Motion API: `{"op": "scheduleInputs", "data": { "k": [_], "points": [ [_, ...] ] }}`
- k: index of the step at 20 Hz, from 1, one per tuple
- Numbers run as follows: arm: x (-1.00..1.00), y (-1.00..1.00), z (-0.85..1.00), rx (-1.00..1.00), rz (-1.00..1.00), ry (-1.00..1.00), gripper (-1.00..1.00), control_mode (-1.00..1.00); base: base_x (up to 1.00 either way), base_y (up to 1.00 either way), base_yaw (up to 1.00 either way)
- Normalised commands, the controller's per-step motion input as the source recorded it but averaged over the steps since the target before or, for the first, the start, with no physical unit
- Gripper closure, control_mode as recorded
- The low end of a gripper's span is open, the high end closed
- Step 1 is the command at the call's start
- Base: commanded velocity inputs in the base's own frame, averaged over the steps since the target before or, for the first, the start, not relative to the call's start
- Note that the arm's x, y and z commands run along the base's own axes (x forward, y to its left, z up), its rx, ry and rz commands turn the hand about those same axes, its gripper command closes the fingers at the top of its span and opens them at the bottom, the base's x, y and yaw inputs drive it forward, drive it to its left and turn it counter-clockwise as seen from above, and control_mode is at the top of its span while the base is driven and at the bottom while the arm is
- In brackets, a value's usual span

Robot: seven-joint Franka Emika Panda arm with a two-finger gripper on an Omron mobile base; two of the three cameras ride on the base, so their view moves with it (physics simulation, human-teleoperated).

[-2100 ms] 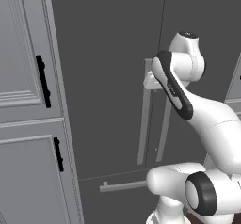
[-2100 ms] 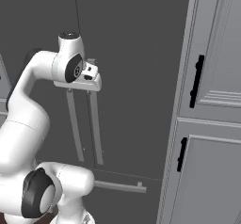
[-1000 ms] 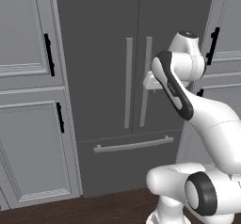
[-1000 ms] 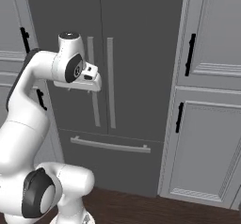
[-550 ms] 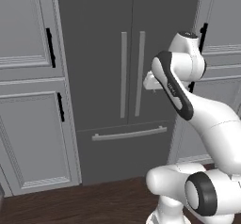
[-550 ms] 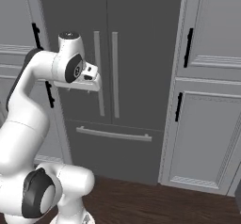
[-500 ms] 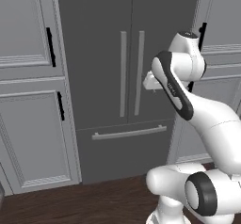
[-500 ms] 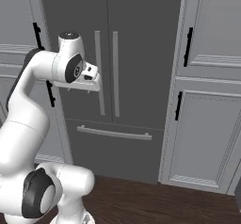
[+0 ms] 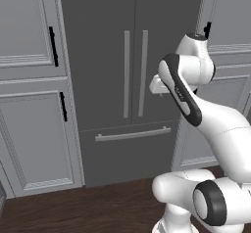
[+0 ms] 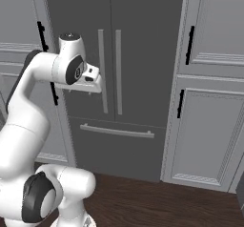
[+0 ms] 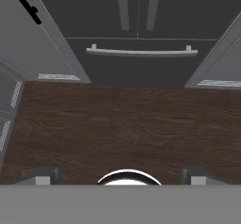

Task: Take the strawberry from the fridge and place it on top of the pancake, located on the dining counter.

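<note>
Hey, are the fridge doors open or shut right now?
Shut. Both doors of the fridge sit flush, silver handles side by side, no interior showing.

I'm looking at a dark wood floor (image 11: 117, 124); the fridge (image 9: 122, 80) and light grey cabinets (image 10: 205, 126) stand directly on it.

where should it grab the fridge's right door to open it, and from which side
Grip the right door's vertical silver bar handle on the fridge around mid-height, coming straight from the front with the open gripper spanning the bar. It stands proud of the closed door beside the centre seam.
</note>
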Motion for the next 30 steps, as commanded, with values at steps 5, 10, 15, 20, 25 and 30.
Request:
{"op": "scheduleInputs", "data": {
  "k": [5, 10, 15, 20, 25, 30],
  "points": [
    [0.55, 0.00, 0.00, 0.00, 0.01, -0.07, -1.00, -1.00, 0.00, 0.00, 0.00],
    [0.72, -0.29, -0.23, -0.04, -0.02, -0.13, -1.00, -1.00, 0.00, 0.00, 0.00],
    [0.90, -0.11, 0.00, -0.06, -0.01, -0.34, -1.00, -1.00, 0.00, 0.00, 0.00],
    [0.72, -0.45, -0.02, 0.08, -0.01, -0.15, -1.00, -1.00, 0.00, 0.00, 0.00],
    [0.90, -0.05, 0.00, 0.02, 0.00, 0.01, -1.00, -1.00, 0.00, 0.00, 0.00],
    [0.82, 0.00, -0.04, 0.00, 0.00, 0.00, -1.00, -1.00, 0.00, 0.00, 0.00]
  ]
}}
